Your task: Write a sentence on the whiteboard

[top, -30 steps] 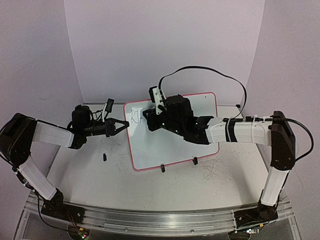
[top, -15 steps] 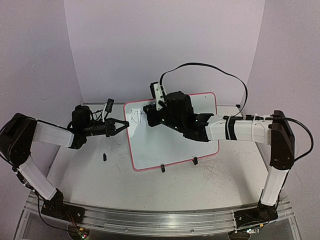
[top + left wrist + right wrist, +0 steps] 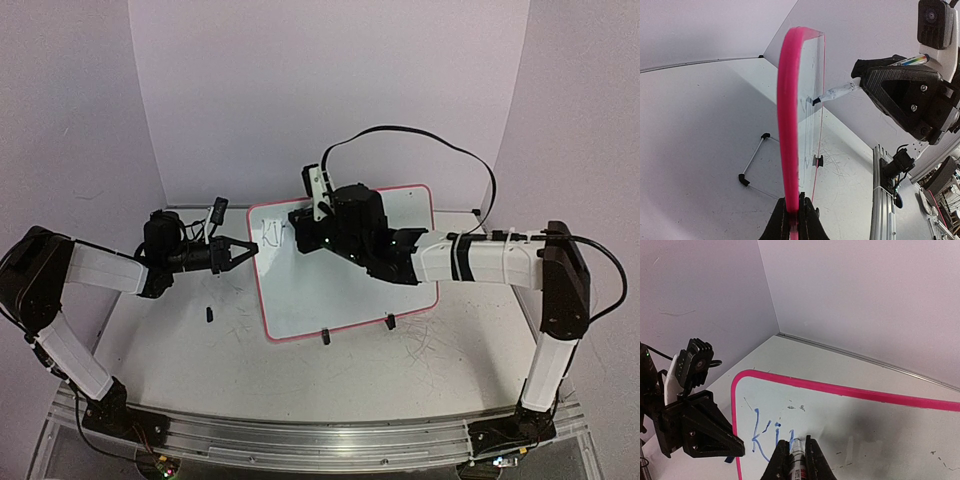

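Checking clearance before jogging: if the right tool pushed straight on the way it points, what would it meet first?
The whiteboard: the marker in the right tool seems to touch it tip-first, beside the blue letters.

1. The whiteboard (image 3: 340,290) sits mid-table, its pink frame skewed, with two black clip feet (image 3: 325,337) on its near edge.
2. The left gripper (image 3: 243,251) pinches the board's left edge.
3. The right gripper (image 3: 297,224) is over the board's far-left corner, just right of short blue marks (image 3: 270,233).
4. A small black piece (image 3: 209,314) lies on the tabletop (image 3: 160,340), left of the board.
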Controlling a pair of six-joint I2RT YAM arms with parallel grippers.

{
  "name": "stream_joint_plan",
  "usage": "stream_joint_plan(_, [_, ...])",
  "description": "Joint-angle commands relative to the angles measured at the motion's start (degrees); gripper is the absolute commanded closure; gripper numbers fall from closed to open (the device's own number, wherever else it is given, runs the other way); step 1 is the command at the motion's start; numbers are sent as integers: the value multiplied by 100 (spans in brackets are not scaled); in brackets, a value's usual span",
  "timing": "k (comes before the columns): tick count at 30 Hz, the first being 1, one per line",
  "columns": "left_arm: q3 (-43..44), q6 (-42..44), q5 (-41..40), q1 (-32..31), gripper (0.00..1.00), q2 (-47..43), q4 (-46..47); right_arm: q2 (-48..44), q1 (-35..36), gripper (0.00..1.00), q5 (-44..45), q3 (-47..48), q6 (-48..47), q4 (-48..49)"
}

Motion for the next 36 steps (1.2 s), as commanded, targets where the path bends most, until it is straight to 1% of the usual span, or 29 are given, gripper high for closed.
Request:
stream_joint_plan(1, [202, 273, 263, -99, 100, -89, 76, -169, -88, 100, 374, -194, -49, -30])
stream_joint_plan(16, [209, 257, 266, -94, 100, -88, 68, -276, 11, 100, 258, -693, 234, -57])
stream_joint_plan(24, [203, 256, 244, -91, 100, -85, 60, -301, 22, 100, 178, -502, 203, -55])
stream_joint_plan(27, [194, 262, 232, -96, 100, -89, 52, -596, 32, 100, -55, -489, 229, -44])
stream_joint_plan(30, [190, 271, 223, -96, 100, -80, 50, -811, 3, 100, 12, -513, 193, -11])
stream_joint_plan(36, [197, 263, 235, -96, 100, -84, 44, -660, -108, 100, 11, -417, 169, -20])
